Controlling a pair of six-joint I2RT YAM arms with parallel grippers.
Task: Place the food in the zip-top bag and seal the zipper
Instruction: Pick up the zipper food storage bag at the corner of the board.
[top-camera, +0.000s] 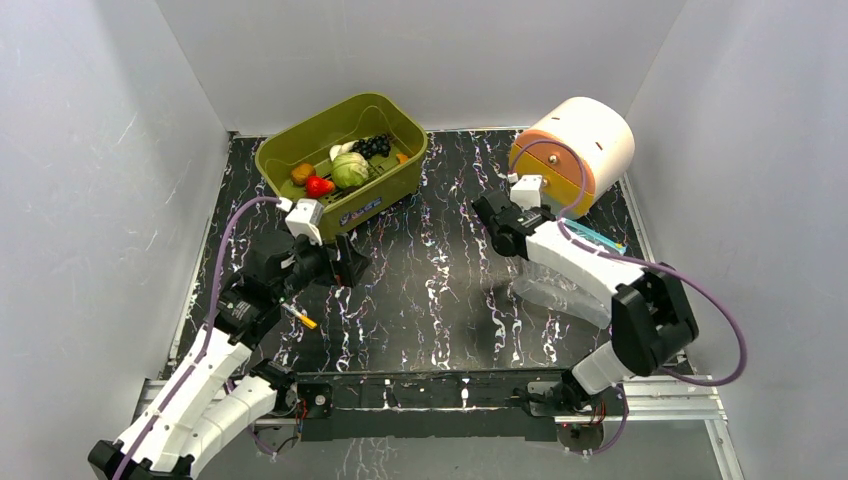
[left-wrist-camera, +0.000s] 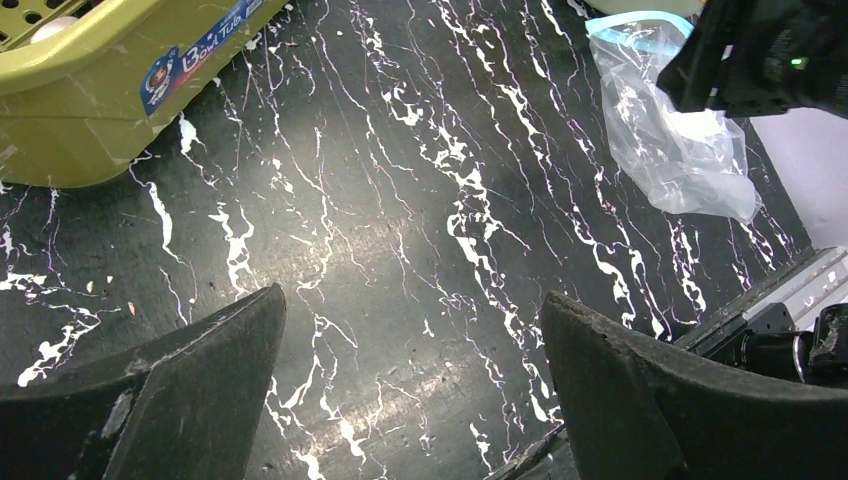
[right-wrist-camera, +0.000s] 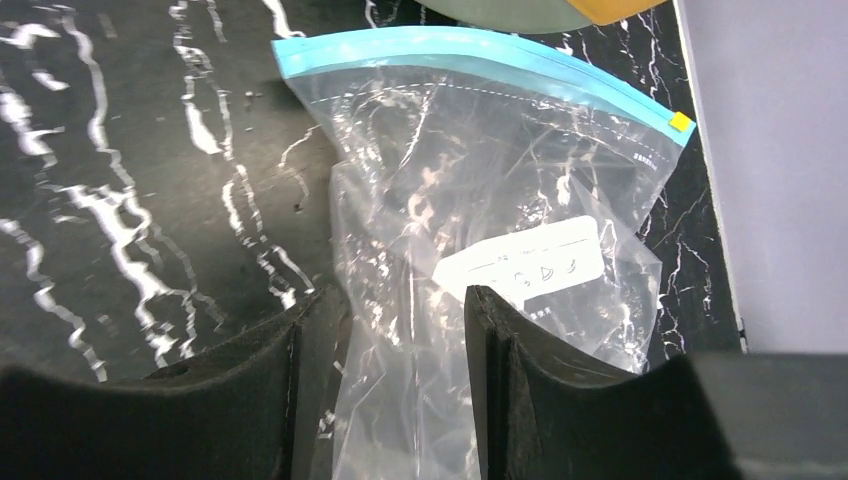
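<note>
Your right claw (right-wrist-camera: 398, 300) hovers above the empty zip-top bag (right-wrist-camera: 480, 190) at the tabletop's (top-camera: 430, 270) right.
It stands partly apart, not yet pinching; your left claw (left-wrist-camera: 410, 300) gapes wide. Pinch one film layer near the zipper (right-wrist-camera: 470, 48) so the mouth opens. The bag runs near to far, mouth pointing far; the food (top-camera: 350, 168) sits in the far-left bin (top-camera: 270, 150).

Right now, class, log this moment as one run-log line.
left hand: open above table | right hand: above empty zip-top bag, not shut | food: in green bin
</note>
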